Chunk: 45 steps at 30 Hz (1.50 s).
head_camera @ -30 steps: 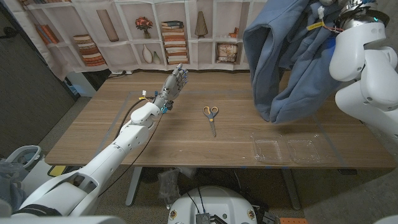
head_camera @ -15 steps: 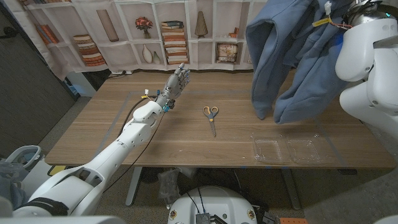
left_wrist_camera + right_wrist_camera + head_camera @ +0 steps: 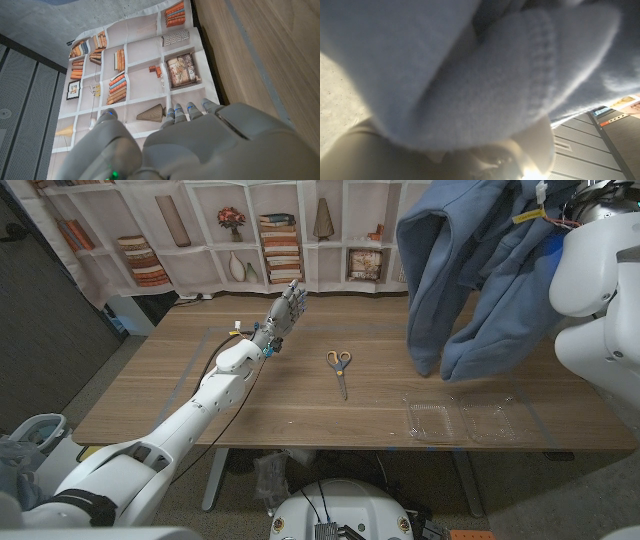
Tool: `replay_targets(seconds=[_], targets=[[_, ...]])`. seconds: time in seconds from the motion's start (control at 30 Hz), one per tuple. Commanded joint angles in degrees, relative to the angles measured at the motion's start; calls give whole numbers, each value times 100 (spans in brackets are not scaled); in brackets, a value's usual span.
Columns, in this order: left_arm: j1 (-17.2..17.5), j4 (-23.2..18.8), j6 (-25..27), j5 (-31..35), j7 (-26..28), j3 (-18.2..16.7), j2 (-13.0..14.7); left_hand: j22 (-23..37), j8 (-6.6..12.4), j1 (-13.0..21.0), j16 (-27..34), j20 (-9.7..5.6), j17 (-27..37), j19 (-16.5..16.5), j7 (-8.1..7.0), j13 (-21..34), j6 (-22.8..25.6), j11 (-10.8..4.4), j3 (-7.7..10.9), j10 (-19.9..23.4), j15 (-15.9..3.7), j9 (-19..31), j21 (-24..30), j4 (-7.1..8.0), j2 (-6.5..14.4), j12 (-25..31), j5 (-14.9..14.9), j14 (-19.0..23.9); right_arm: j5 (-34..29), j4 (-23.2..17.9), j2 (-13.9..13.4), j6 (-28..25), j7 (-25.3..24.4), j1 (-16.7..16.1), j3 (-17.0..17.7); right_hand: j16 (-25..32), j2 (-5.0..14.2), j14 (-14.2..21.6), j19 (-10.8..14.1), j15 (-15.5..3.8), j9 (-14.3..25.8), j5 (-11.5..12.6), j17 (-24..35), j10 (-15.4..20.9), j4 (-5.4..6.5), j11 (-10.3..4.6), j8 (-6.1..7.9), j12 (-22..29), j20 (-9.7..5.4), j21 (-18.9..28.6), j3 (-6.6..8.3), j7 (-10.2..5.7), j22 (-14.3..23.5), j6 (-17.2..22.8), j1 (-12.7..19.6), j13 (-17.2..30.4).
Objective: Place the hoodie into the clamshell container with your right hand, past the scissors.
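Note:
A blue hoodie (image 3: pixel 470 270) hangs in the air over the table's back right, gripped from above by my right hand, which the cloth mostly hides. In the right wrist view its fabric (image 3: pixel 470 65) drapes over my right hand (image 3: pixel 490 155). The hoodie's lowest folds hang just behind the clear clamshell container (image 3: pixel 465 420), which lies open near the front right edge. Scissors (image 3: pixel 339 368) with yellow handles lie at the table's middle, left of the container. My left hand (image 3: pixel 285 305) is held out over the table's back left, fingers straight and holding nothing (image 3: pixel 200 145).
The wooden table (image 3: pixel 200 410) has tape lines on it. A printed bookshelf backdrop (image 3: pixel 250 240) stands behind the far edge. My white right arm (image 3: pixel 600 310) fills the right side above the table.
The right arm has risen and drawn to the right, and the hoodie has swung with it. The left hand has barely moved.

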Motion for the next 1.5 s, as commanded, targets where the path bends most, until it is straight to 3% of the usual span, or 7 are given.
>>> replay_targets(seconds=[0.03, 0.5, 1.07, 1.5], targets=[[-138, 116, 24, 46, -34, 22, -44, 18, 13, 64, 8, 21, 21, -35, -7, 18, 8, -1, -6, -49, -8, 17, 29, 0, -3, -4, 27, -52, 174, -173, 421, 460, -139, -559, 629, 37, 240, 450, 44, -850, 35, 42, 21, 75, 211, -39, 18, 18, -685, 33, 236, -7, 16, 53, -96, 47], [-310, 367, 16, 81, -140, 85, -167, 18, 11, 75, 8, 24, 21, -36, -11, 18, 2, -8, -20, -49, -5, 17, 30, -2, 6, -3, 27, -53, 170, -276, 963, 947, -208, -994, 1084, 55, 241, 447, 41, -850, 29, 44, 8, 91, 207, -37, 7, -19, -685, 34, 225, -1, 16, 57, -100, 48], [-271, 18, 189, 170, 40, 95, -39, 19, 10, 88, 7, 21, 21, -34, -11, 18, -2, -10, -38, -49, -7, 17, 32, -3, 16, -2, 25, -59, 600, -213, 1758, 2269, -562, -1678, 1728, 77, 243, 422, 41, -847, 35, 47, 21, 129, 204, -21, 4, -54, -685, 37, 218, -15, 17, 66, -104, 52], [-309, 60, 209, 180, 31, 140, -93, 18, 10, 97, 8, 22, 21, -39, -7, 18, -3, -7, -52, -51, -10, 17, 31, -3, 23, -2, 24, -59, 763, -235, 2241, 2986, -569, -1949, 2084, 97, 240, 412, 44, -840, 27, 52, 21, 142, 202, -61, -2, -79, -685, 41, 208, -40, 19, 87, -110, 76]])
